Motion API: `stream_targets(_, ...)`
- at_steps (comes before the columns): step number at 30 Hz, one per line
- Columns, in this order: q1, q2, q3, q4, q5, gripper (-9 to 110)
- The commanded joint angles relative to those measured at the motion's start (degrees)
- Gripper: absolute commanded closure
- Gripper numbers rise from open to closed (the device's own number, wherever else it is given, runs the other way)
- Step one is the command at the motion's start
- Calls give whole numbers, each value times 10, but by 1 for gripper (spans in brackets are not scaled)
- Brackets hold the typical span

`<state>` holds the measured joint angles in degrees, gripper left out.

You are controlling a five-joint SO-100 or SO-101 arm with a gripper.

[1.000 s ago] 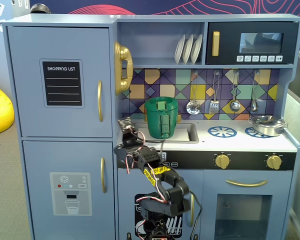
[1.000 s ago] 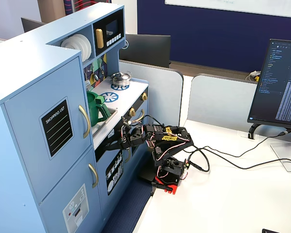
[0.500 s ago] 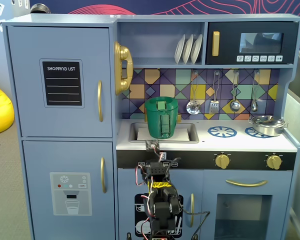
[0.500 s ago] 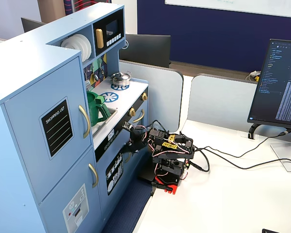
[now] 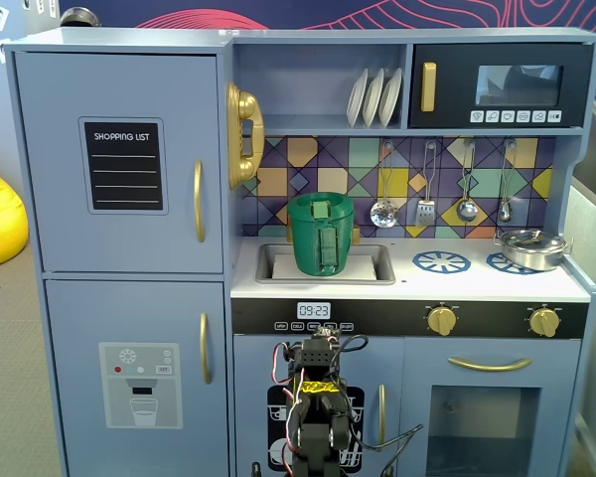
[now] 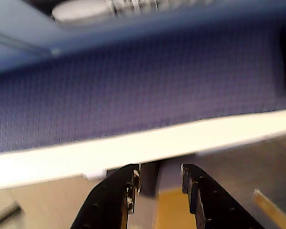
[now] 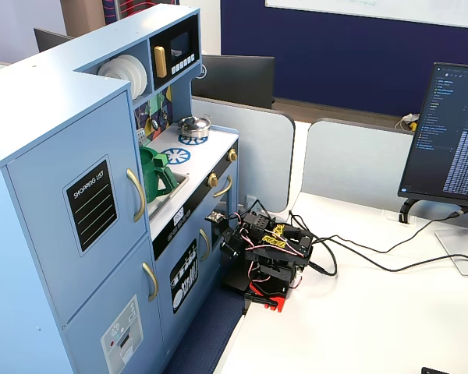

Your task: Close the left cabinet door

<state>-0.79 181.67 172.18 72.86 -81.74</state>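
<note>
The left cabinet door (image 5: 119,164) is light blue with a black "SHOPPING LIST" label and a curved gold handle (image 5: 198,201). It sits flush with the cabinet front in both fixed views, and shows at the left in the other one (image 7: 70,210). My arm (image 5: 318,417) is folded low in front of the kitchen's lower middle doors, well away from that door. It also shows on the white table (image 7: 265,257). In the wrist view my gripper (image 6: 159,169) is open and empty, with a blurred blue surface and a white strip above it.
Below is the blue dispenser door (image 5: 139,383). A gold phone (image 5: 243,134) hangs beside the upper door. A green pitcher (image 5: 321,234) stands in the sink, with a black microwave (image 5: 502,87) at top right. A monitor (image 7: 456,132) and cables (image 7: 359,257) are on the table.
</note>
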Motion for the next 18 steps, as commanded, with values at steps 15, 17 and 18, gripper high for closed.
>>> stream_targets(15, -30, 4, -4, 149, -50, 101)
stream_targets(17, -30, 4, -4, 149, -50, 101)
stream_targets(18, -30, 4, -4, 149, -50, 101)
